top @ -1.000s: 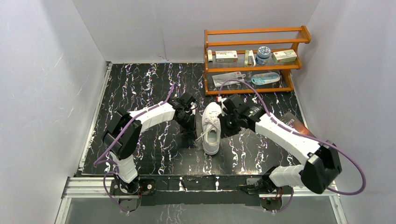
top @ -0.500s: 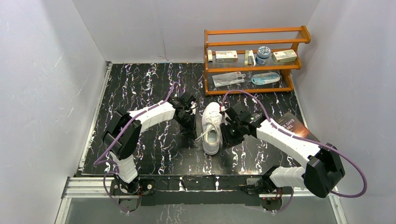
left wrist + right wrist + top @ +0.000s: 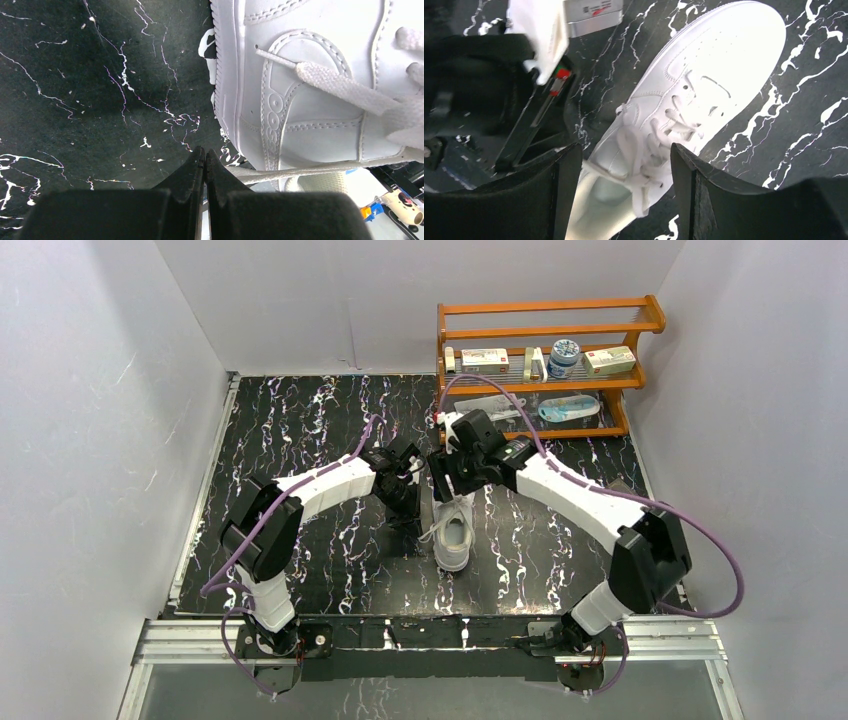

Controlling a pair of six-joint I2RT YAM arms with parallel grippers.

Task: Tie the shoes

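The white shoe (image 3: 452,538) lies mid-table, toe pointing away from the arm bases, with its laces (image 3: 644,145) loosely crossed over the tongue. My right gripper (image 3: 447,472) hangs above the shoe's front half and hides the toe in the top view. It is open (image 3: 624,150), its fingers (image 3: 696,185) standing wide with nothing between them and the lace crossing showing below. My left gripper (image 3: 405,502) sits low just left of the shoe (image 3: 310,75). Its jaws are shut (image 3: 204,152), and a taut lace (image 3: 310,171) runs out from behind the right finger toward the shoe.
A wooden shelf rack (image 3: 545,370) with boxes, a jar and packets stands at the back right, close behind the right gripper. White walls enclose the black marbled table (image 3: 300,430). The left arm's wrist (image 3: 536,30) is close beside the right gripper.
My right gripper has opened, let go of what it held, and swung from the shoe's right side up and back over the toe. The left gripper has stayed put and shut.
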